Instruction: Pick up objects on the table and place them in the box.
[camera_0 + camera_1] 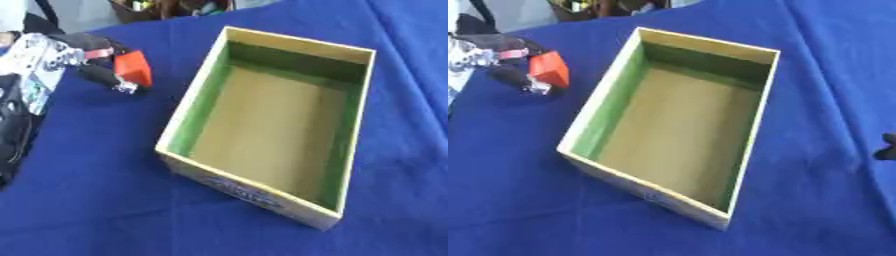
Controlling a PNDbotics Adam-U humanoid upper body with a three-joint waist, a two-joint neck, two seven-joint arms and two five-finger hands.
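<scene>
Your left hand point(103, 70) open around orange-red block point(134, 68), beside open cardboard box point(199, 102); box empty, nothing placed.

A demonstration table draped in blue cloth point(96, 200), clutter point(166, 7) behind it.

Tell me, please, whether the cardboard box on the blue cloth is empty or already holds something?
Empty. The cardboard box shows only its bare tan floor and green inner walls; the orange block is outside it, between the left hand's open fingers.
</scene>
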